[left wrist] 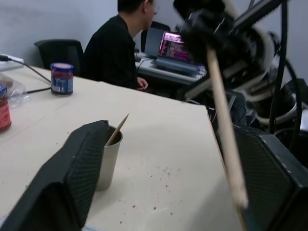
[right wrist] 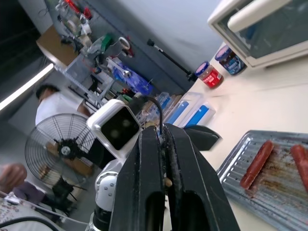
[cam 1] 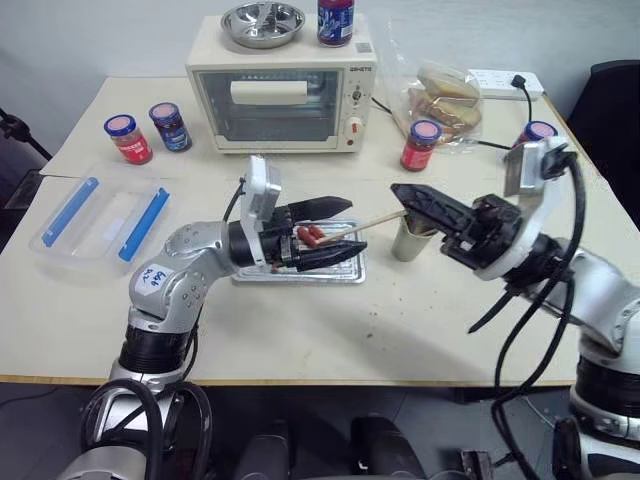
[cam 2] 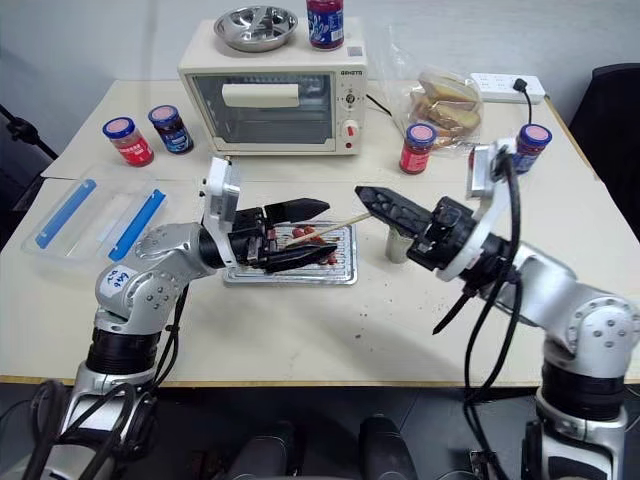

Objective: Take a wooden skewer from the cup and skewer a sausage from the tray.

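Over the tray (cam 2: 345, 275) we hold our left gripper (cam 1: 335, 232), jaws parted around the skewer's tip without pinching it, while our right gripper (cam 1: 412, 198), clenched on the wooden skewer (cam 1: 372, 221), aims its long axis leftward between those jaws.

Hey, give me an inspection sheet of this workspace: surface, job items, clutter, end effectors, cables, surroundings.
Surface: pale table, fine dark specks near the cup.
Job's things: tray with sausages; cup beside the tray, another stick in it; wooden skewer off the table, tip over the tray.
Clutter: toaster oven with steel bowl and a jar on top; lidded jars; clear box with blue clips; bagged bread.
End effectors: right end effector shut on the skewer; left end effector open over the tray, skewer tip between its fingers.
Cables: power strip with cord at the back.
Surroundings: seated person, laptop, fan, shelves.
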